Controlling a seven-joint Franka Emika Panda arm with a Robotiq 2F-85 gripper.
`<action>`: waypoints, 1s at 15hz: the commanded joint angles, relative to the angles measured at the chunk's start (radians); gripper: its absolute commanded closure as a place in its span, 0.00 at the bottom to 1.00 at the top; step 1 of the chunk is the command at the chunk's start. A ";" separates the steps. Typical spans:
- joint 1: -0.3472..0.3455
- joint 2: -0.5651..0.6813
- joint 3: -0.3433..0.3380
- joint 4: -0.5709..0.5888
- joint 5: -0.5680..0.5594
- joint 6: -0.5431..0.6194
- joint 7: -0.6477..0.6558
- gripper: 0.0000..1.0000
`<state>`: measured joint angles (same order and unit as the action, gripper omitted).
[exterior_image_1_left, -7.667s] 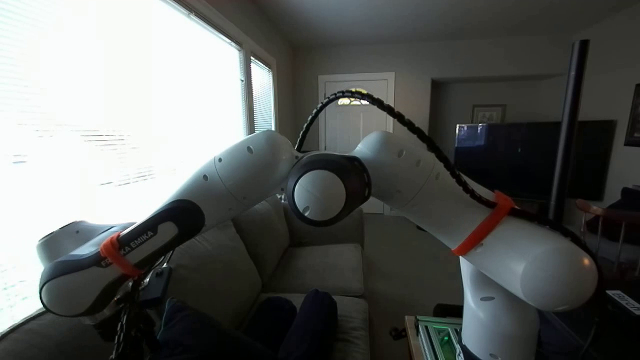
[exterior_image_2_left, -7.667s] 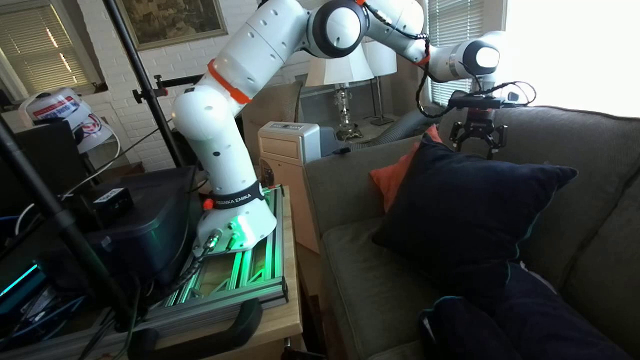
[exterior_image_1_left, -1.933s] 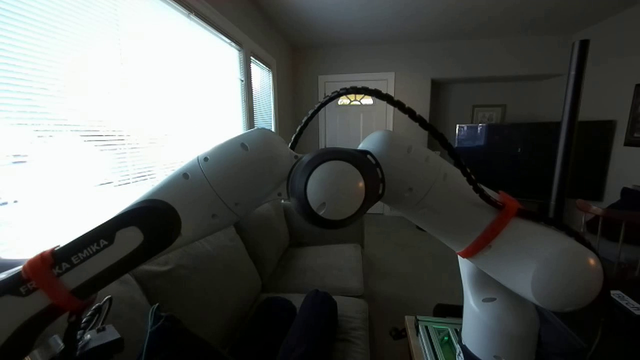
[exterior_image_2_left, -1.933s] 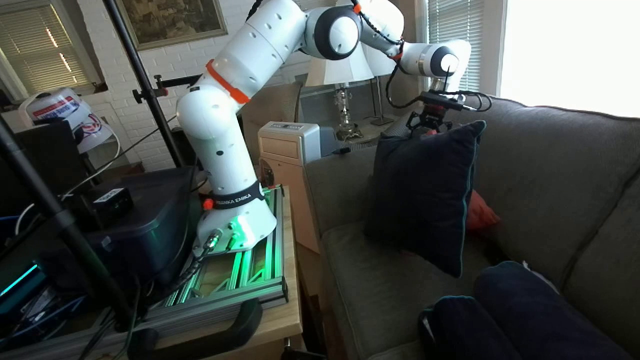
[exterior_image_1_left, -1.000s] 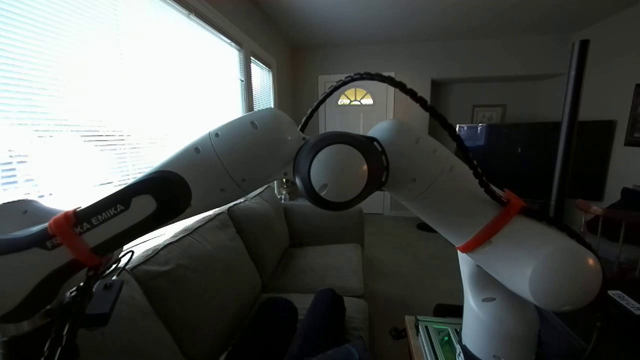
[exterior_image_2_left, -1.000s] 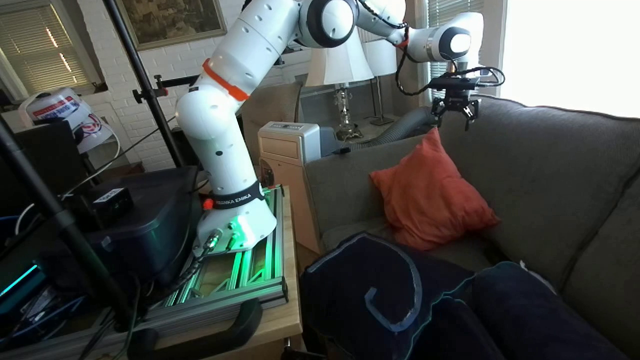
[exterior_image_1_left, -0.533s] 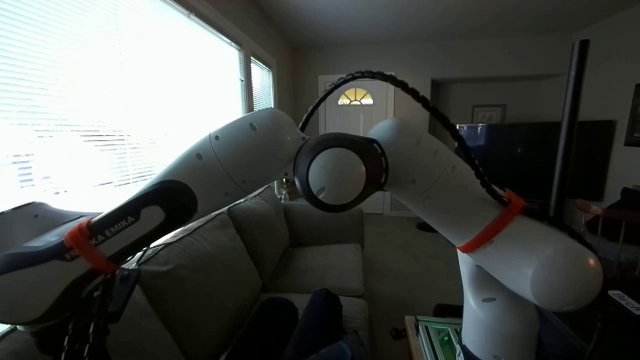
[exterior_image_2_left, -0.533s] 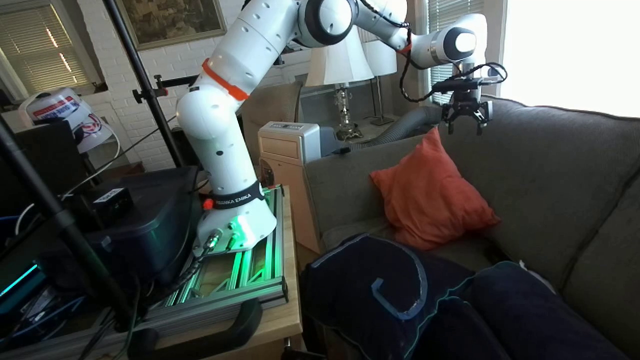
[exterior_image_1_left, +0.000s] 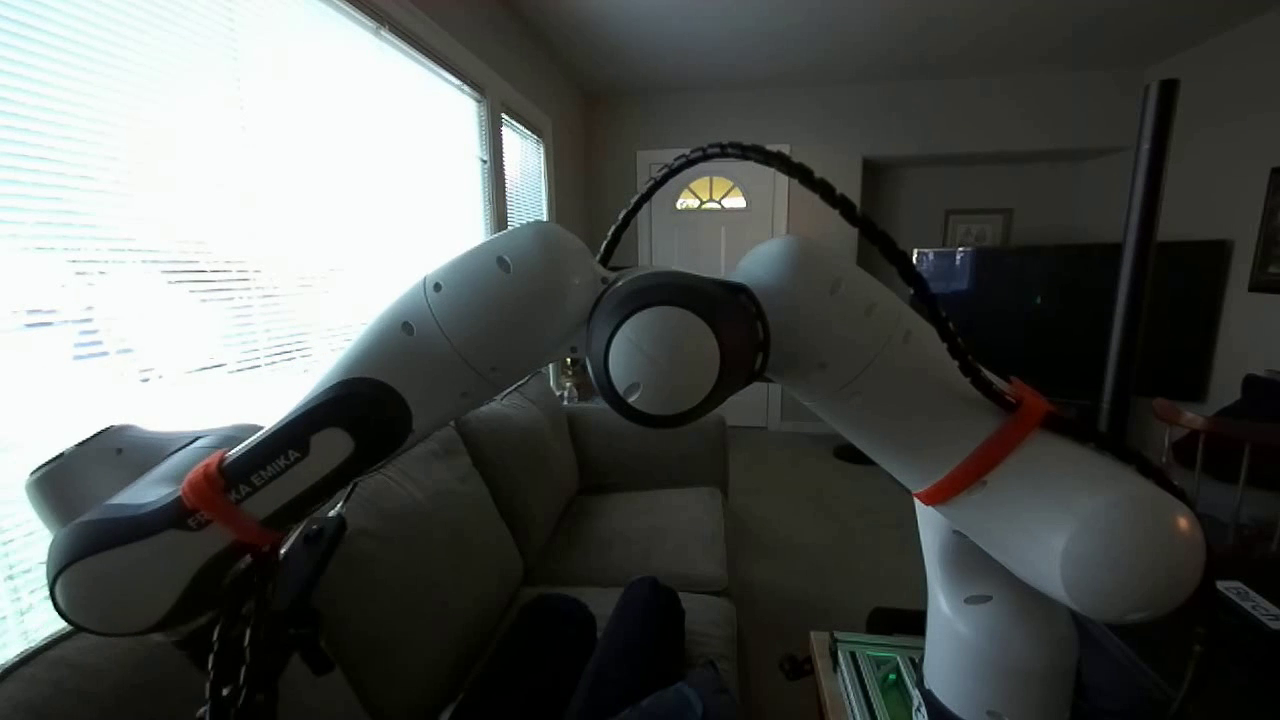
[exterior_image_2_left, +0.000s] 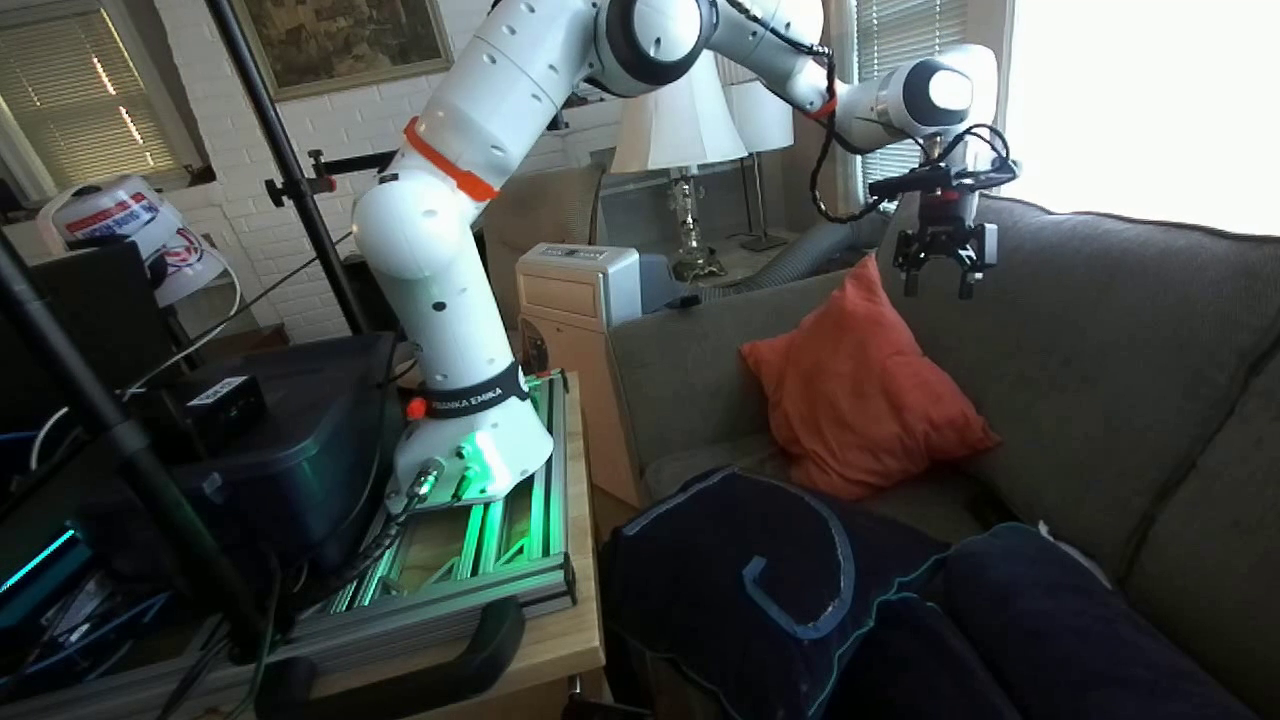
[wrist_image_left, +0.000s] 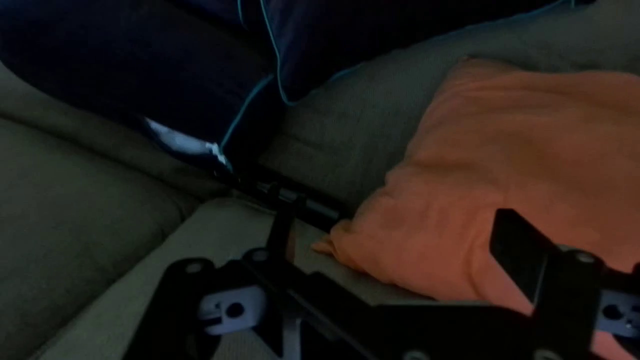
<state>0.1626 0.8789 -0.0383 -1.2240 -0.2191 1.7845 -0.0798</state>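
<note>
On sofa (exterior_image_2_left: 1090, 300), orange cush. (exterior_image_2_left: 865, 400) tilted, crnr up.

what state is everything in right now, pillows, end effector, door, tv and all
End effector: open, holding nothing, over the sofa
Orange pillow: propped in the sofa's corner, creased
Navy pillow: lying down, hook-shaped strip facing up
White door: shut
TV: screen dark
Blinds: lowered
Robot base light: glowing green

The couch (exterior_image_2_left: 1100, 320) has an orange pillow (exterior_image_2_left: 865, 395) slanting in its corner and, near that, navy pillows (exterior_image_2_left: 1060, 620) edged in teal.
</note>
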 joint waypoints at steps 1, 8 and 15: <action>-0.026 -0.015 -0.001 -0.054 -0.002 -0.078 0.038 0.00; -0.085 -0.025 0.018 -0.235 0.010 0.004 0.015 0.00; -0.079 0.007 0.014 -0.176 -0.004 -0.033 0.019 0.00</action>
<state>0.0892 0.8829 -0.0318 -1.4056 -0.2177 1.7560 -0.0640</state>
